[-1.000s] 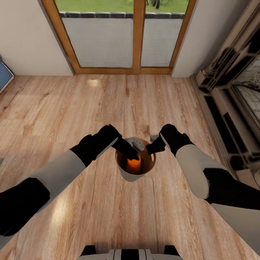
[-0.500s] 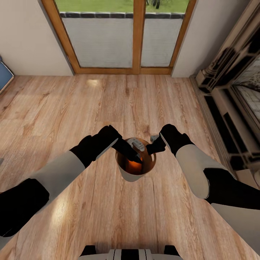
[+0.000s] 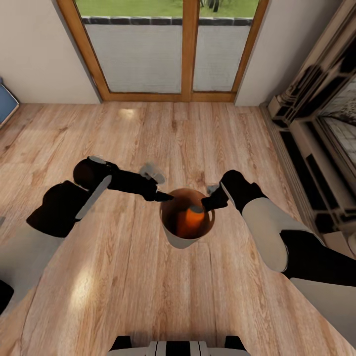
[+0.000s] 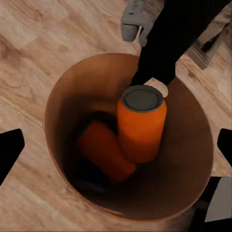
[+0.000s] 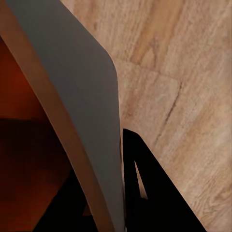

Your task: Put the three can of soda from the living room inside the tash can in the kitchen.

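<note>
Two orange soda cans are seen inside the trash can point(image 3: 174, 236), which is held up above the wooden floor point(image 3: 148, 296) of the living room. On the left side of the head view, a bit of the light blue sofa point(image 3: 6, 103) is seen by the wall. Next comes the left gripper point(image 3: 156, 185), which is held out just beside the left edge of the bin's rim. Its fingers point(image 3: 152, 173) are spread wide apart and nothing is held in them. In the left wrist view, the bin point(image 4: 58, 140) is looked into from above. The upright soda can point(image 4: 141, 123) is seen near the middle, with its grey top up. The lying soda can point(image 4: 101, 150) is seen on its side at the bottom, touching the upright one. The brown inside of the bin is seen all around them.

Behind the bin, the wood-framed glass doors point(image 3: 183, 49) are seen in the far wall. At the right edge of the rim, the right gripper point(image 3: 210, 197) is placed, and the wall of the bin is pinched between its fingers. In the right wrist view, the grey wall of the bin point(image 5: 82, 96) is seen going between the dark fingers point(image 5: 150, 193). Far to the right, the stone fireplace point(image 3: 321, 123) is seen.
</note>
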